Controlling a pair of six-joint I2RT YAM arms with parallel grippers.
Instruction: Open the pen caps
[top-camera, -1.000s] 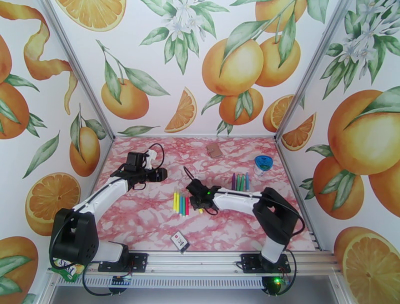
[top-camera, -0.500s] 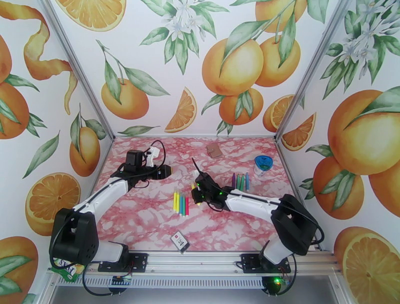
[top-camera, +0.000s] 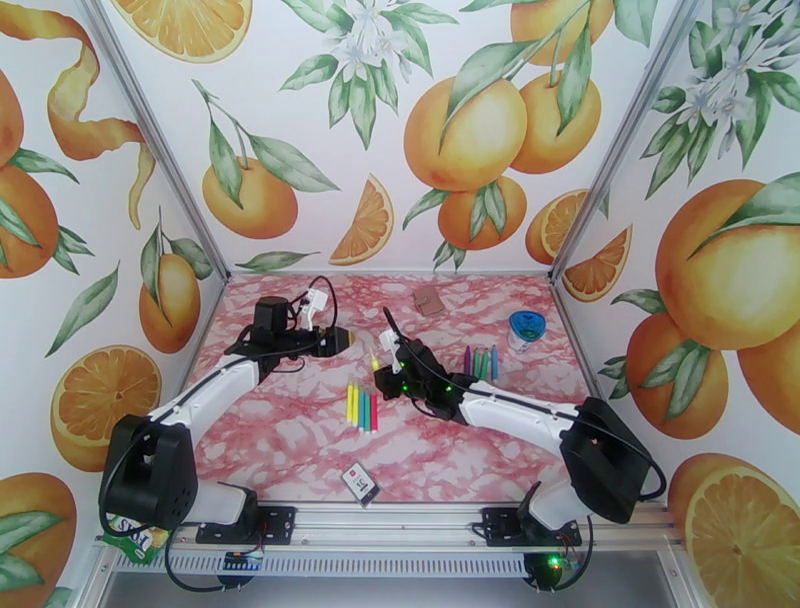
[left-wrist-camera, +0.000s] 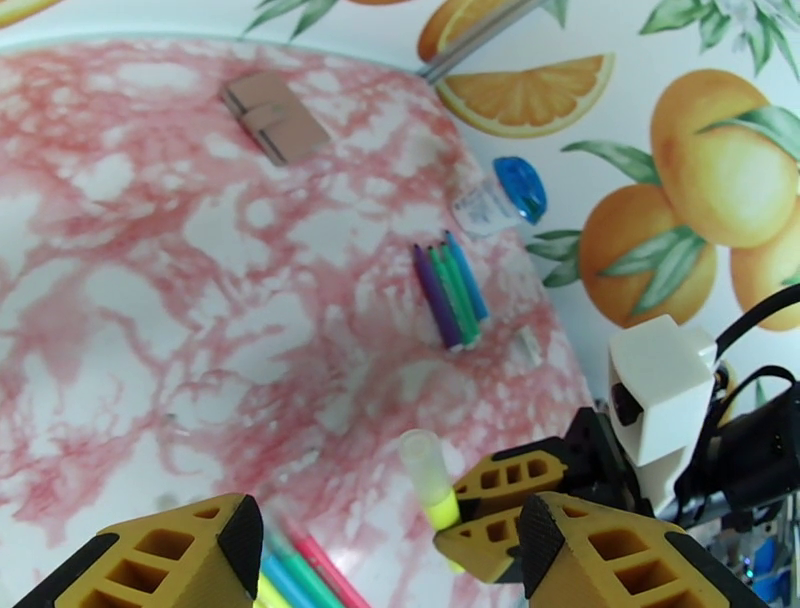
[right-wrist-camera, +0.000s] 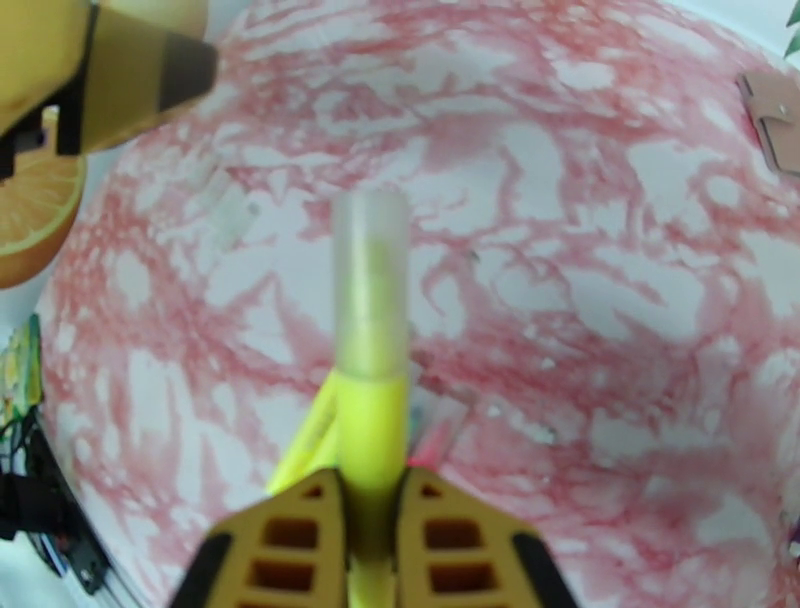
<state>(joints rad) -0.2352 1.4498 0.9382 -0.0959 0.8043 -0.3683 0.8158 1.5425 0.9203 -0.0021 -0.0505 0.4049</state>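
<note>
My right gripper (top-camera: 384, 368) is shut on a yellow marker (right-wrist-camera: 371, 425) and holds it above the table. The marker's pale, see-through cap (right-wrist-camera: 370, 290) points toward my left gripper (top-camera: 338, 340). In the left wrist view the capped tip (left-wrist-camera: 426, 468) stands just beyond my open left gripper (left-wrist-camera: 390, 560), and nothing sits between its fingers (left-wrist-camera: 170, 550). A row of capped markers (top-camera: 362, 406), yellow, green and pink, lies on the table below. A second row (top-camera: 480, 362), purple, green and blue, lies further right.
A round blue-lidded container (top-camera: 526, 328) stands at the right near the second row. A brown folded card (top-camera: 430, 300) lies at the back. A small black-and-white card (top-camera: 360, 483) lies near the front edge. Printed walls close in the pink marble table (top-camera: 300, 440).
My right gripper has risen from beside the marker row and carried the yellow marker back and left. My left gripper has moved right toward it, so the two now sit close together.
</note>
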